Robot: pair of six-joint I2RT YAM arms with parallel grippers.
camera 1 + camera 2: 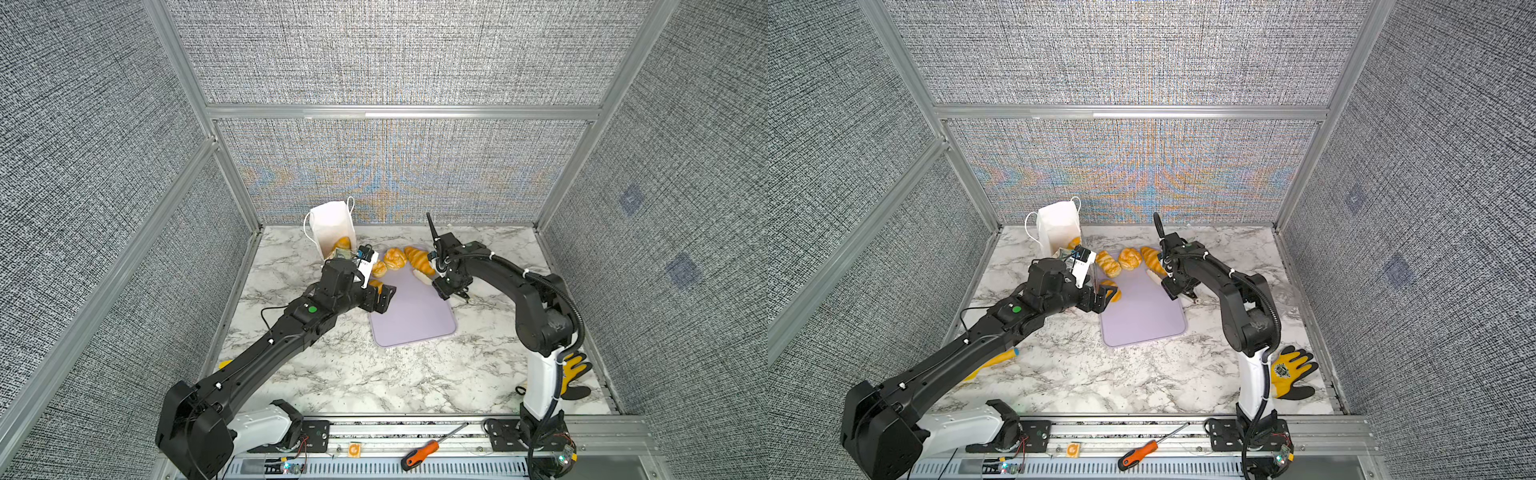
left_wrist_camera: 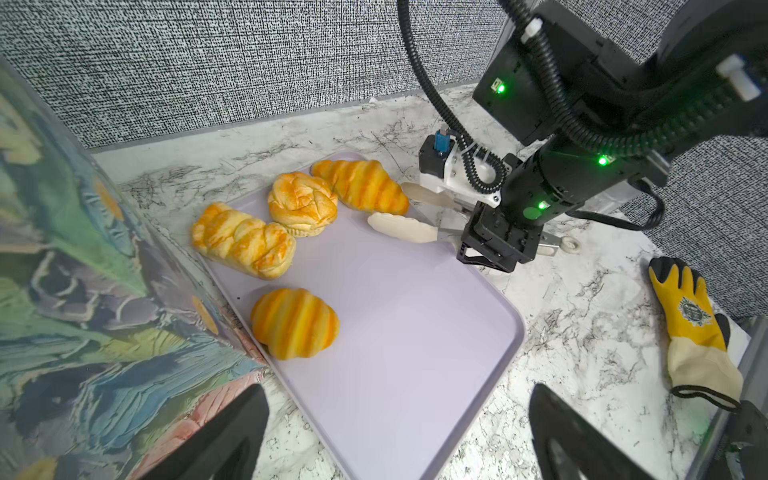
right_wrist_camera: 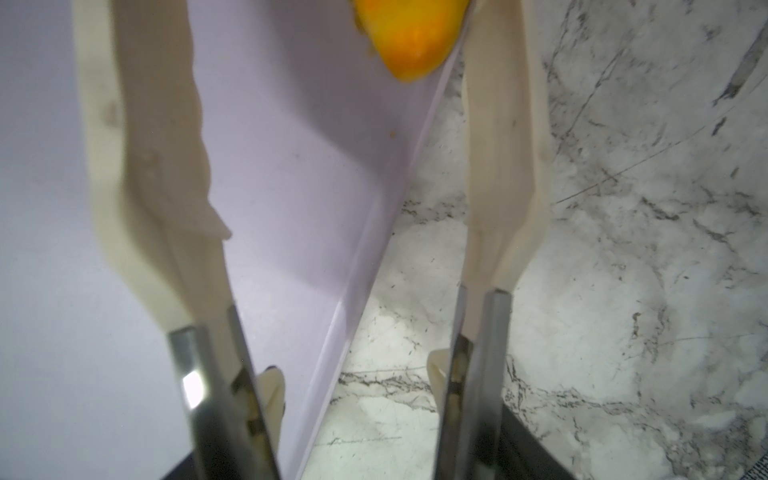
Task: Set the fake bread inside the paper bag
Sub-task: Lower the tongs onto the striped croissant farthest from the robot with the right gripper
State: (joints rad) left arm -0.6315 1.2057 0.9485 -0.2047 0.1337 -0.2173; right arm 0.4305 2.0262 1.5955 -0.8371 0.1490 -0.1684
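Observation:
The paper bag [image 1: 330, 226] stands at the back left, one pastry [image 1: 343, 243] showing in its white mouth; its floral side [image 2: 83, 291] fills part of the left wrist view. On the lilac tray [image 2: 415, 332] lie a braided loaf [image 2: 243, 241], a knotted roll [image 2: 302, 203], a croissant [image 2: 359, 187] and a striped roll [image 2: 295, 323]. My left gripper [image 2: 397, 388] is open over the tray's near-left edge, just short of the striped roll [image 1: 1112, 289]. My right gripper [image 3: 324, 25] holds metal tongs, their cream tips open on either side of the croissant's end [image 3: 411, 41].
A yellow and black work glove [image 1: 575, 370] lies at the right by the right arm's base. An orange-handled screwdriver [image 1: 419, 453] rests on the front rail. A second yellow thing [image 1: 994, 361] lies under the left arm. Grey walls enclose the marble table [image 1: 353, 374].

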